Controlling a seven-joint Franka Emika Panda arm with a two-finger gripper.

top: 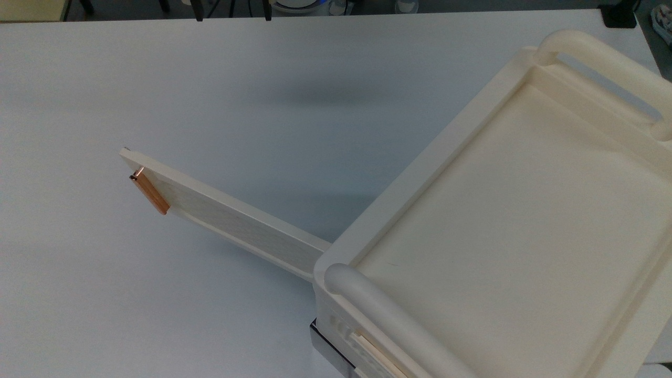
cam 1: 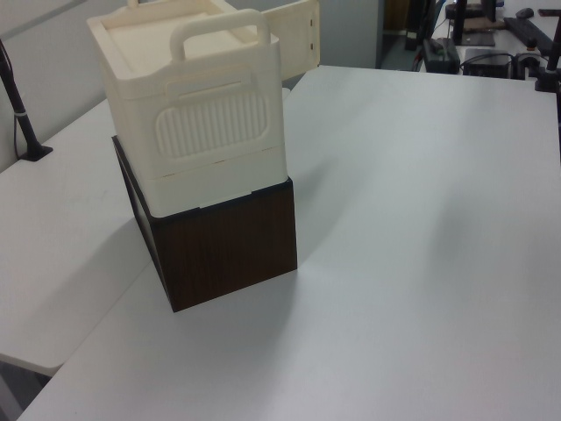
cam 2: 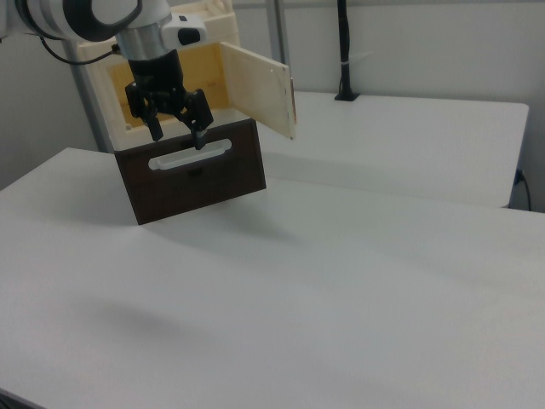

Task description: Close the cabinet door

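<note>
In the right view, my black two-finger gripper (cam 2: 177, 129) hangs spread and empty before the cream-white plastic cabinet (cam 2: 174, 72). Its flat cream door (cam 2: 260, 88) stands swung out; I'd reach behind its free edge and push steadily.

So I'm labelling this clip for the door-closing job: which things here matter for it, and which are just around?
Part of the job:
- long flat cream-white cabinet door, swung wide open
- large cream-white plastic cabinet
- black two-finger gripper, open, in front of the cabinet

Just around:
- dark brown wooden box under the cabinet
- white table
- black pole behind
</note>
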